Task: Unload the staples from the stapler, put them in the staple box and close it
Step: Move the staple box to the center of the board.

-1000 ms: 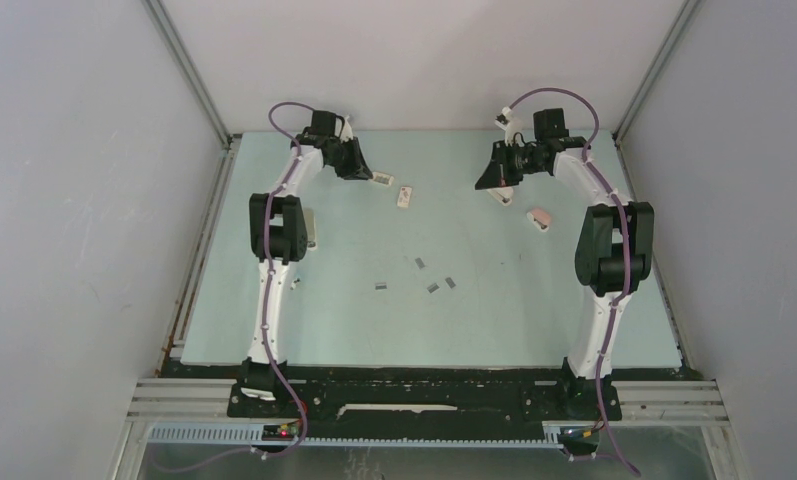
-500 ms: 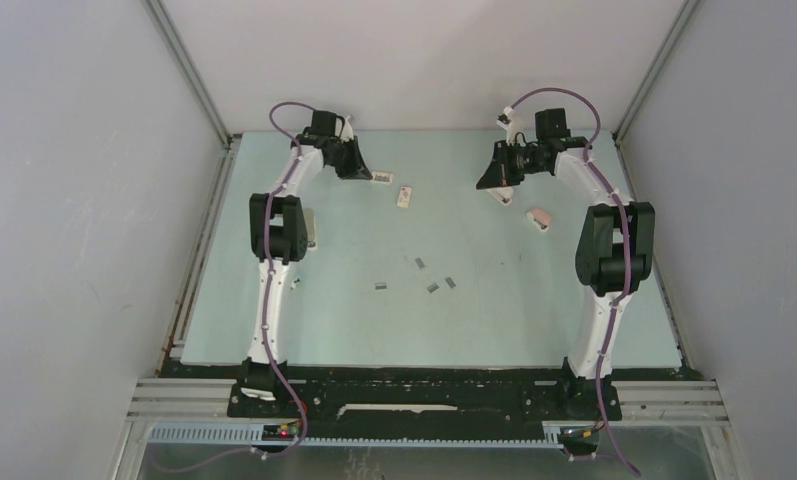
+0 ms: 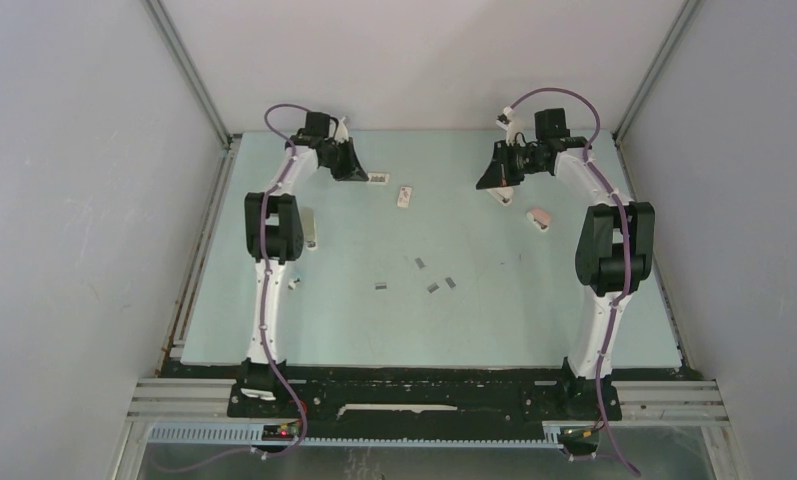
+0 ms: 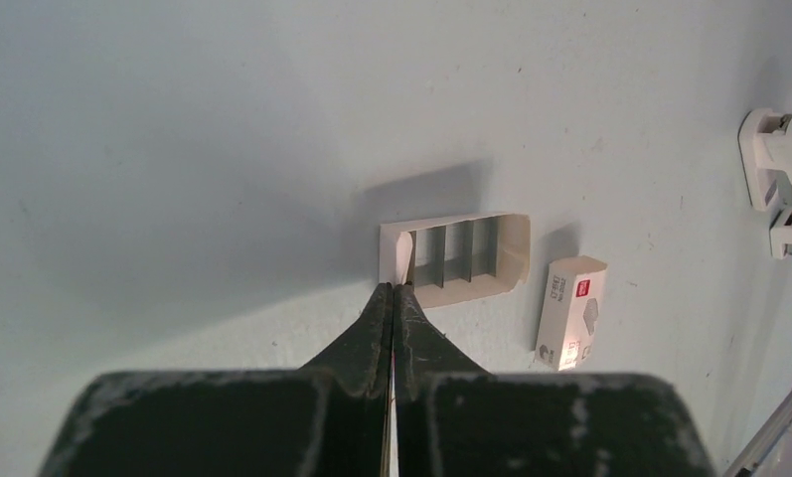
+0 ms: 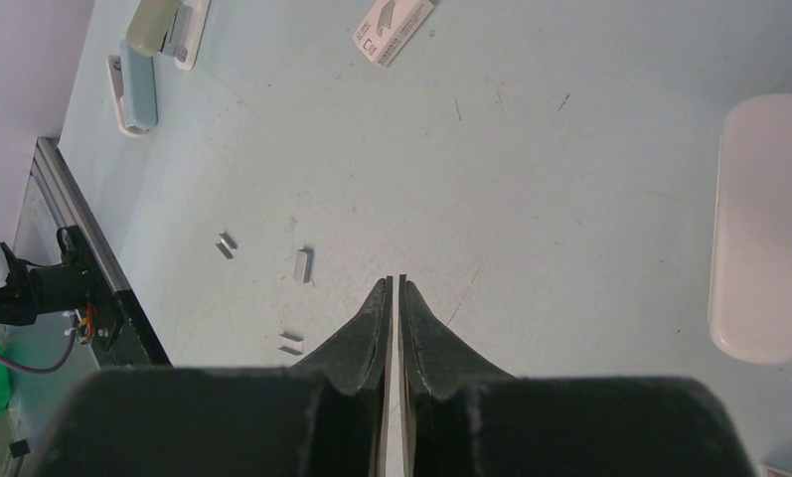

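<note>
Several short grey staples (image 3: 433, 287) lie loose mid-table, and three of them show in the right wrist view as staples (image 5: 303, 264). My left gripper (image 4: 395, 286) (image 3: 362, 175) is shut, pinching the end flap of an open white staple tray (image 4: 506, 260) (image 3: 377, 179) that holds grey strips. My right gripper (image 5: 395, 280) (image 3: 492, 183) hovers above bare table, shut with only a hairline gap and nothing in it. A pink stapler (image 5: 764, 229) (image 3: 540, 217) lies to its right. A white stapler (image 4: 777, 184) sits at the right edge of the left wrist view.
The tray's white sleeve (image 4: 568, 313) (image 3: 405, 196) (image 5: 392, 25) lies beside it. A beige stapler (image 5: 158, 20) and a blue one (image 5: 133, 94) rest by the left arm (image 3: 309, 228). Grey walls close the back and sides. The table's edge rail (image 5: 83, 258) is near.
My left gripper has closed onto the tray's flap and shifted slightly left, dragging the tray a little left. The right arm has not moved.
</note>
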